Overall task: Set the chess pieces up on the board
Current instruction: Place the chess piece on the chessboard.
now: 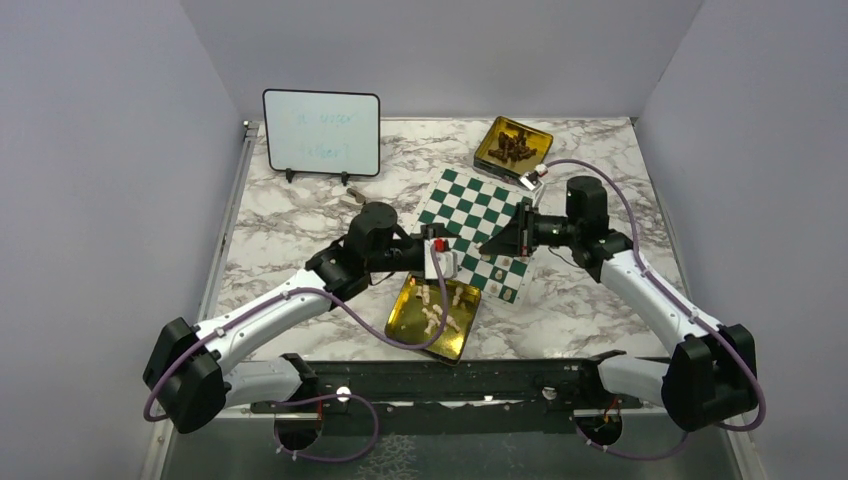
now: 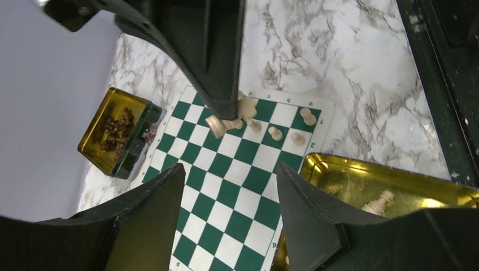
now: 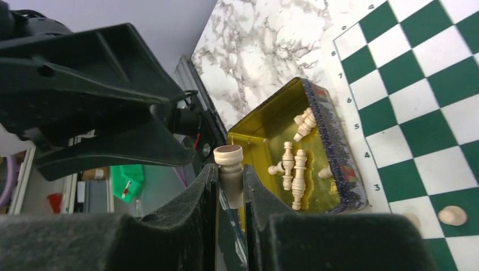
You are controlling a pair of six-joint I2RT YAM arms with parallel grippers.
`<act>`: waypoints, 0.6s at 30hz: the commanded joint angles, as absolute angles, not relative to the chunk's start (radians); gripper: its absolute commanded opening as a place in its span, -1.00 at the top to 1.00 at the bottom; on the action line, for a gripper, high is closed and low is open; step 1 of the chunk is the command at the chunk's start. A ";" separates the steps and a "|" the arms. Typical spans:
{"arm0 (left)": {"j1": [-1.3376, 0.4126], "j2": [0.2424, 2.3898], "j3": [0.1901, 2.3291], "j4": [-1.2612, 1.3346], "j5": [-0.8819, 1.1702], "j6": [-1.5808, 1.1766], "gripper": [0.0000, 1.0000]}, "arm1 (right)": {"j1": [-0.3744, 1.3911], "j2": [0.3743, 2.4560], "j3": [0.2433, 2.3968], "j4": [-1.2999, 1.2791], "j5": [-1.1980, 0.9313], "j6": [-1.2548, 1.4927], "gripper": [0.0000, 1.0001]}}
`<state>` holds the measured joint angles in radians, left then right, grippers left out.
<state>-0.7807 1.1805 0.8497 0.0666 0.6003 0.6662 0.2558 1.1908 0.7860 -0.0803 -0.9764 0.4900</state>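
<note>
The right end effector is clamped on a cream chess piece, seemingly to carry it to the chessboard at mid-frame, while the left end effector hangs part-open and empty above the board's near left edge, beside the lower gold tin.

Marble-patterned tabletop spans the centre of the frame; black-framed whiteboard stands upright at upper left, its faint writing illegible; upper gold tin lies open at upper right; lower gold tin lies open at lower centre.
</note>
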 commanded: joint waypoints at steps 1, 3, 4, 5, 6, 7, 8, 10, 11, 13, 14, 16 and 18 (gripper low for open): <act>-0.806 1.126 0.808 -0.028 0.639 0.876 -0.26 | 0.292 1.202 0.800 -0.038 -1.033 0.514 0.68; -0.816 1.117 0.801 -0.052 0.642 0.912 -0.28 | 0.303 1.206 0.798 -0.043 -1.039 0.508 0.69; -0.821 1.117 0.803 -0.063 0.639 0.925 -0.29 | 0.309 1.209 0.798 -0.047 -1.042 0.504 0.68; -0.823 1.117 0.806 -0.075 0.635 0.937 -0.29 | 0.314 1.211 0.799 -0.052 -1.046 0.500 0.68; -0.827 1.119 0.808 -0.080 0.627 0.946 -0.29 | 0.319 1.215 0.802 -0.062 -1.046 0.494 0.68; -0.830 1.119 0.809 -0.083 0.618 0.955 -0.29 | 0.325 1.220 0.806 -0.071 -1.045 0.488 0.68; -0.833 1.120 0.811 -0.085 0.606 0.963 -0.30 | 0.331 1.224 0.811 -0.081 -1.043 0.483 0.68; -0.841 1.120 0.812 -0.085 0.588 0.979 -0.32 | 0.342 1.231 0.816 -0.089 -1.043 0.480 0.68; -0.844 1.120 0.813 -0.085 0.583 0.984 -0.32 | 0.347 1.233 0.817 -0.088 -1.042 0.481 0.68; -0.847 1.122 0.816 -0.086 0.580 0.991 -0.33 | 0.357 1.238 0.820 -0.090 -1.038 0.482 0.68; -0.849 1.123 0.818 -0.086 0.582 0.994 -0.34 | 0.362 1.243 0.822 -0.090 -1.037 0.482 0.68; -0.851 1.125 0.819 -0.085 0.582 1.002 -0.33 | 0.374 1.252 0.826 -0.090 -1.037 0.482 0.68; -0.854 1.131 0.822 -0.086 0.583 1.010 -0.33 | 0.389 1.260 0.831 -0.090 -1.035 0.481 0.68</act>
